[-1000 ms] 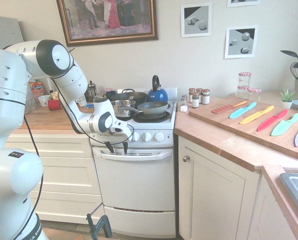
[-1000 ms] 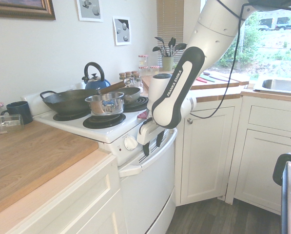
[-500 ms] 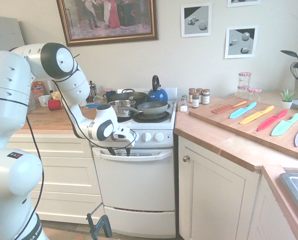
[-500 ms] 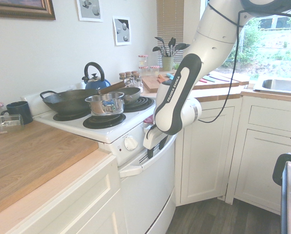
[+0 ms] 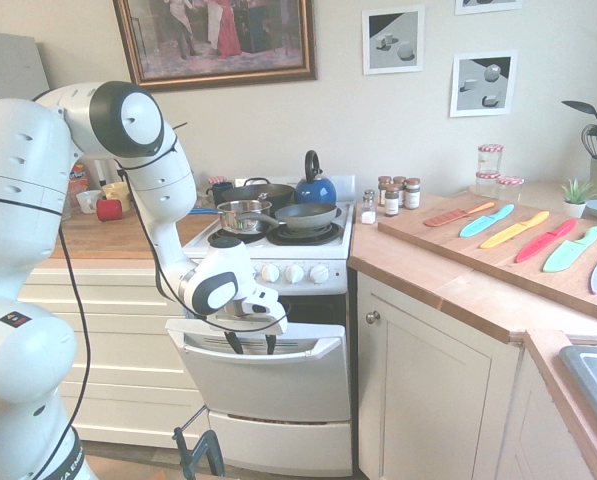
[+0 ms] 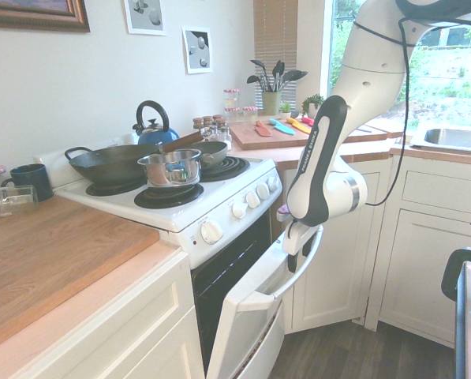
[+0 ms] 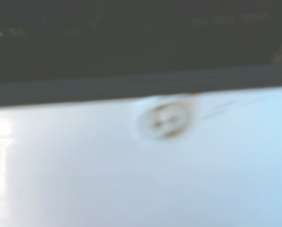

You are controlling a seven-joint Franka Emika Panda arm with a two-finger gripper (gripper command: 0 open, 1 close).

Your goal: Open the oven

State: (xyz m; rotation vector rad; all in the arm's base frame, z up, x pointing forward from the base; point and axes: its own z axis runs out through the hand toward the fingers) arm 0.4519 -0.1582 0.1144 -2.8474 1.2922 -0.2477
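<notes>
The white oven [image 5: 278, 385] stands between cream cupboards, and its wide door [image 6: 247, 316] is tilted outward with a dark gap showing at the top. My gripper [image 5: 251, 343] is at the door's upper edge. Its two dark fingers [image 5: 234, 342] point down, set apart, hooked over the bar handle [image 6: 300, 271], so the gripper is open. From the other side the gripper [image 6: 293, 251] sits on the handle's far end. The wrist view is blurred: a white door face with a round badge [image 7: 166, 120] below the dark oven cavity.
A steel pot [image 5: 240, 214], a frying pan [image 5: 303, 214], a wok and a blue kettle [image 5: 315, 185] crowd the burners. A cream cabinet door with a round knob [image 5: 373, 317] is right of the oven, cream drawers [image 5: 108, 350] left. Coloured knives lie on a board [image 5: 498, 240].
The oven door has swung from shut to partly open. My gripper came down and outward with the handle, and the arm's elbow moved lower.
</notes>
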